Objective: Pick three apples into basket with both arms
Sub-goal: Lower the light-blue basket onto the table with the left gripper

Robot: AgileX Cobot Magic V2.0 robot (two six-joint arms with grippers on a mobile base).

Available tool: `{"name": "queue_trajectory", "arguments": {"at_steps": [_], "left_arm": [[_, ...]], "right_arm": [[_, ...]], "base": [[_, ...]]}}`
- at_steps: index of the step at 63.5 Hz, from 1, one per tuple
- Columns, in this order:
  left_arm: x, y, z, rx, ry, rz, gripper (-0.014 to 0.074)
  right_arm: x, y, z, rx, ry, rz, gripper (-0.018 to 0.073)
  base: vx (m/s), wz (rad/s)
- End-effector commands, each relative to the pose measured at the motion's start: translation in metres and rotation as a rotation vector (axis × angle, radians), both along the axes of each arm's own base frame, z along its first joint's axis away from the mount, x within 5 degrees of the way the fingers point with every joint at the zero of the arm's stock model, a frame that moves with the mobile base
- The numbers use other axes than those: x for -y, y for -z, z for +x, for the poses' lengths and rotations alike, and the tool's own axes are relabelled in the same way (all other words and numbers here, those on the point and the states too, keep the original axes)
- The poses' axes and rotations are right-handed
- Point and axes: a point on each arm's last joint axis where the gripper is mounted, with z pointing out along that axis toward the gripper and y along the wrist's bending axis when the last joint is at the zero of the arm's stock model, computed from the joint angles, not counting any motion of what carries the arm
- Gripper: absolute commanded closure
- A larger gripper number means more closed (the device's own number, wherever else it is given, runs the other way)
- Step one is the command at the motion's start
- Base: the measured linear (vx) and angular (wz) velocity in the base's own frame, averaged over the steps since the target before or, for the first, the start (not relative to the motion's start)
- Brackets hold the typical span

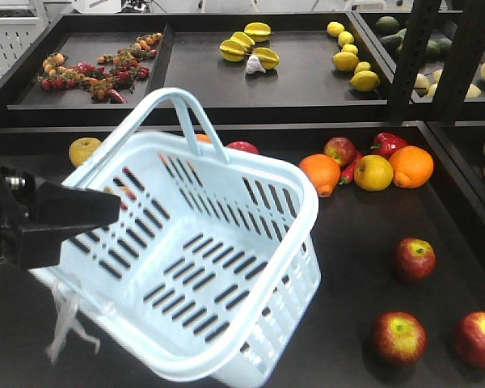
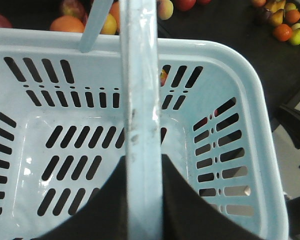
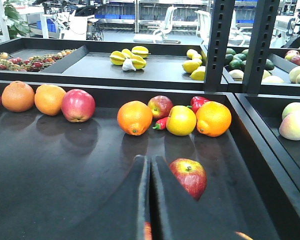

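Basket handle between left jaws — wrist-only

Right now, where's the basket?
Front view, left of centre: the basket is tilted, one handle in the left gripper; an apple lies on the dark shelf to its right.

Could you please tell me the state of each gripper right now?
Left gripper: closed on the handle of the pale blue plastic basket.
Right gripper: jaws closed, holding nothing.
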Motion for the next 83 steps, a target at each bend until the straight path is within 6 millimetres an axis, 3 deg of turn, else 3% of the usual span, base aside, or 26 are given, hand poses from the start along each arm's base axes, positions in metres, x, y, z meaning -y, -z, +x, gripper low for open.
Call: {"name": "queue_trajectory", "arguments": {"at_steps": [1, 22, 39, 59, 72, 83], "left_arm": [[0.002, -0.017, 0.01, 0.177, -0.012, -0.031, 0.0603], [0.035, 0.026, 0.074, 0.195, 0.158, 0.143, 0.0603], [0.069, 0.02, 0.13, 0.203, 0.363, 0.205, 0.0603], [0.102, 0.051, 0.188, 0.13, 0.584, 0.264, 0.0603], [0.106, 0.066, 0.21, 0.137, 0.588, 0.349, 0.0603], [0.107, 0.069, 0.213, 0.138, 0.579, 0.349, 0.0591]], "right_arm": [[0.0, -0.002, 0.0, 0.067, -0.001, -0.012, 0.0561], [0.0, -0.002, 0.0, 0.067, -0.001, -0.012, 0.0561], [0.0, -0.002, 0.0, 0.067, -0.001, -0.012, 0.0561], [0.0, -0.002, 0.0, 0.067, -0.001, -0.012, 0.0561], [0.0, -0.002, 0.0, 0.067, -0.001, -0.012, 0.0561], [0.0, -0.002, 0.0, 0.067, -0.001, -0.012, 0.0561]], "base": [[0.0, 0.0], [0.0, 0.0], [0.0, 0.0], [0.0, 0.0], [0.0, 0.0], [0.0, 0.0]]}}
